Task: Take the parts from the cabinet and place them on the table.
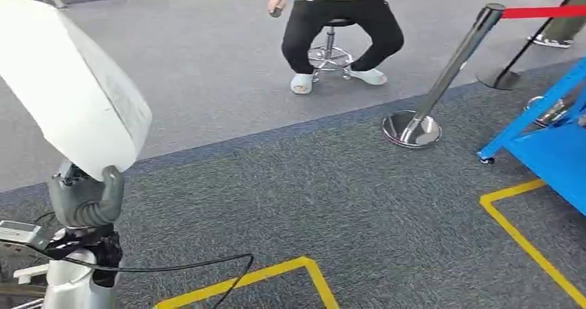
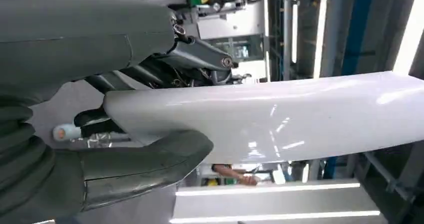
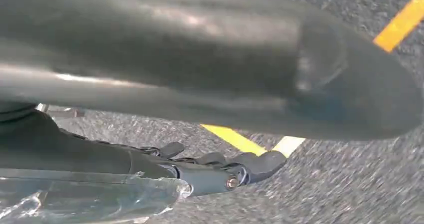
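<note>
A large white curved part (image 1: pixel 69 88) stands up at the left of the head view, and my left hand (image 1: pixel 86 198) grips its lower edge from beneath. In the left wrist view the same glossy white part (image 2: pixel 280 119) runs across the picture, clamped between the grey thumb (image 2: pixel 145 159) and the dark fingers (image 2: pixel 200 58) of that hand. My right hand (image 3: pixel 200 58) hangs over grey carpet with its thumb apart from the dark fingers (image 3: pixel 250 166); carpet shows between them. A clear plastic piece (image 3: pixel 75 199) lies beside the fingers.
A person (image 1: pixel 338 12) sits on a stool (image 1: pixel 330 53) ahead. A chrome stanchion (image 1: pixel 442 81) with a red belt (image 1: pixel 546 12) stands at the right, beside a blue frame (image 1: pixel 553 143). Yellow floor tape (image 1: pixel 525 240) marks the carpet. A black cable (image 1: pixel 173 267) trails from my left arm.
</note>
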